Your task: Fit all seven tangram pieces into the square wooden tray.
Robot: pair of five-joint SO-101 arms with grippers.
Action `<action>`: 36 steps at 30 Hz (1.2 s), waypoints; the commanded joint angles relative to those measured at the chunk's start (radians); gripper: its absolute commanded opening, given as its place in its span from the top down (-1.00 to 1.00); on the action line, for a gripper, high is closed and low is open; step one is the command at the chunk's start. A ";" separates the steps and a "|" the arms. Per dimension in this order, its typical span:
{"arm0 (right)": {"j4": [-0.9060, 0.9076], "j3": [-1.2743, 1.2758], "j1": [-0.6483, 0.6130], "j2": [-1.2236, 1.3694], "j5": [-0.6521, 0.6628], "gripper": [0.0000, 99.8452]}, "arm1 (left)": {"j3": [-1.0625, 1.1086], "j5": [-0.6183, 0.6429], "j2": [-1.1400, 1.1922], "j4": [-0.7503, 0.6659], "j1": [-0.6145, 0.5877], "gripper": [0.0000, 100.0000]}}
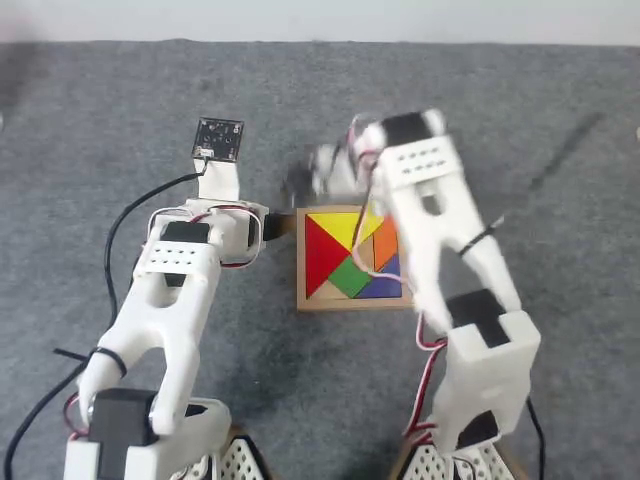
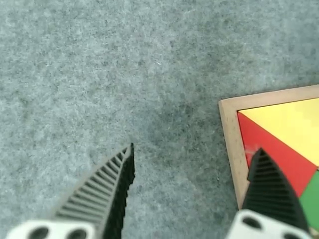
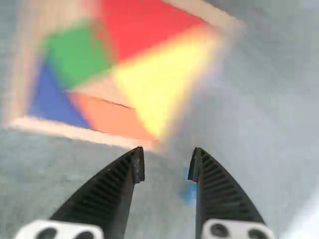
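Observation:
The square wooden tray lies mid-table on grey felt. It holds a red triangle, a yellow triangle, a green square, an orange piece and a blue piece. A pale wood-coloured patch shows at its near left corner. My left gripper is open, straddling the tray's left rim near a corner, and sits at the tray's far left corner. My right gripper hangs open over the felt just beyond the tray's far edge. A small blue spot lies by one finger.
A black square board on a white mount stands behind the left arm. A black cable loops over the felt at the left. Both arm bases stand at the near edge. Bare felt stretches to the right and far side.

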 commanded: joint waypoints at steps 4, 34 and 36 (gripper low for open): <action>-0.183 -0.164 0.074 0.193 -0.496 0.69 | -0.004 -0.012 -0.005 -0.021 -0.003 0.31; -0.130 -0.701 0.222 0.748 -0.818 0.70 | -0.004 -0.012 -0.006 -0.021 -0.003 0.31; -0.130 -0.700 0.222 0.750 -0.816 0.70 | -0.004 -0.012 -0.006 -0.021 -0.003 0.31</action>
